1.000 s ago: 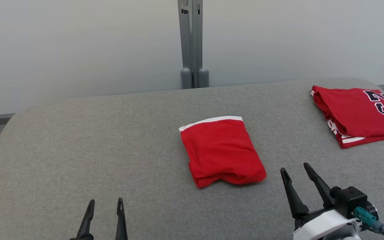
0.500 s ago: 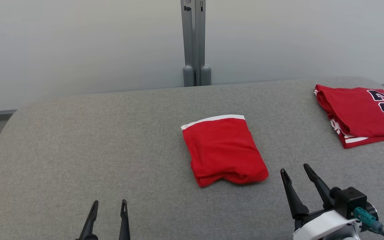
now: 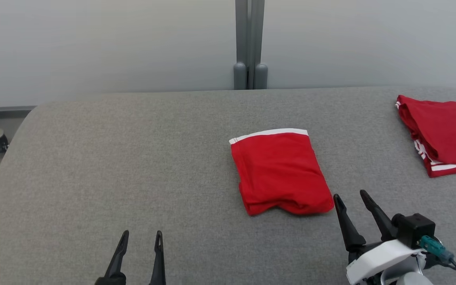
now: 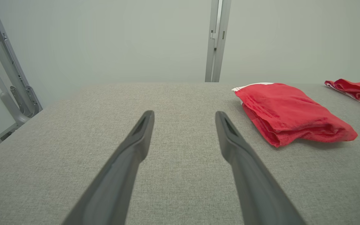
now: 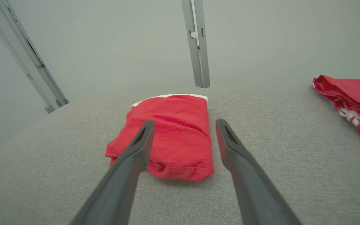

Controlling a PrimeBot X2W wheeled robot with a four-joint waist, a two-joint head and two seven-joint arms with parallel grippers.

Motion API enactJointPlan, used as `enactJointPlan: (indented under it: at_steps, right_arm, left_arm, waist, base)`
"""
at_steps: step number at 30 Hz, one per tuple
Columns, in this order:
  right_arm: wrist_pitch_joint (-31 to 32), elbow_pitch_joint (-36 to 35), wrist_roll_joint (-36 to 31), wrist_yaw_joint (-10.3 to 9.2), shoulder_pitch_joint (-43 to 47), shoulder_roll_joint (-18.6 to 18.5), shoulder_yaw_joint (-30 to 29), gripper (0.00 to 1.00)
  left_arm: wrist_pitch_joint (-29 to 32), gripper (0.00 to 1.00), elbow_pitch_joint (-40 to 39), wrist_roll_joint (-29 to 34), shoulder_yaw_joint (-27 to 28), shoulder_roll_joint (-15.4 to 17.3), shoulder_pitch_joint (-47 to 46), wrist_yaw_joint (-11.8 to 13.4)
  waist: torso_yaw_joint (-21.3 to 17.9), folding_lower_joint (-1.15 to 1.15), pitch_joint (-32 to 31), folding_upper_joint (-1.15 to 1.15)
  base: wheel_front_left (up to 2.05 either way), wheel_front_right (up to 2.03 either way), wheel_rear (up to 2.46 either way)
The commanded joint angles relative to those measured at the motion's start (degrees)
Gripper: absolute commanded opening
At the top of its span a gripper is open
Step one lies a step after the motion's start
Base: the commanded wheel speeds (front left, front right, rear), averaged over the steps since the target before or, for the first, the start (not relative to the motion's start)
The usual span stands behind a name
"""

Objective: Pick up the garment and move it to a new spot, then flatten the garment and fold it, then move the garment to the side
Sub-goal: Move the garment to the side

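Note:
A folded red garment [image 3: 281, 172] with a white band along its far edge lies on the grey table [image 3: 133, 158], right of centre. It lies to the right in the left wrist view [image 4: 289, 112] and straight ahead in the right wrist view [image 5: 173, 131]. My right gripper [image 3: 350, 196] stands open just off the garment's near right corner, apart from it, nothing between its fingers [image 5: 136, 147]. Near the front edge my left gripper [image 3: 141, 235] is open and empty, well to the garment's left, fingers [image 4: 142, 131] over bare cloth.
A second red garment [image 3: 445, 134] with white stripes and dark lettering lies folded at the table's far right edge. A grey post [image 3: 249, 43] stands behind the table against a pale wall. A metal frame [image 4: 8, 78] rises off the left end.
The whole head picture has shifted right and slightly up, so the camera turned left. The garments lie as before and both grippers keep their open pose.

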Motion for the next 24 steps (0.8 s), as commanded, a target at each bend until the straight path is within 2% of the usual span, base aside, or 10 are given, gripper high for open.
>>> enactJointPlan:
  at_steps: [1,7,12,17,21,24]
  right_arm:
    - [-0.17,0.86,0.90,0.01,-1.69,-0.55,0.09,1.00]
    - [0.76,8.04,6.62,0.00,-9.98,-4.19,3.85,1.00]
    - [6.67,12.79,12.31,0.01,-17.83,-8.30,7.03,1.00]
    - [15.45,16.99,19.73,0.00,-24.15,-12.01,9.16,1.00]
    - [20.37,19.83,23.34,0.01,-27.49,-13.85,10.66,1.00]
    - [22.59,20.99,25.76,0.01,-29.04,-13.90,12.18,1.00]
  left_arm:
    - [-0.17,1.00,-0.13,-0.22,-0.25,0.10,-1.24,-0.31]
    - [-0.17,1.00,-0.49,-0.75,-1.49,0.10,-2.99,-0.25]
    - [-0.17,1.00,-0.53,-1.51,-2.99,0.10,-5.24,0.08]
    - [-0.17,1.00,-0.14,-2.08,-4.37,0.10,-7.49,0.27]
    - [-0.17,1.00,0.02,-2.35,-5.00,0.10,-8.86,0.28]
    - [-0.17,1.00,0.30,-2.39,-5.08,0.11,-9.71,0.02]
  waist:
    - [1.62,0.00,1.69,0.00]
    - [3.37,0.00,5.58,0.00]
    - [4.45,0.00,9.20,0.00]
    - [5.64,0.00,12.13,0.00]
    - [6.37,0.00,13.81,0.00]
    - [6.76,0.00,14.75,0.00]
  base:
    - [0.00,0.00,0.00]
    - [0.00,0.00,0.00]
    - [0.00,0.00,0.00]
    - [0.00,0.00,0.00]
    - [0.00,0.00,0.00]
    - [0.00,0.00,0.00]
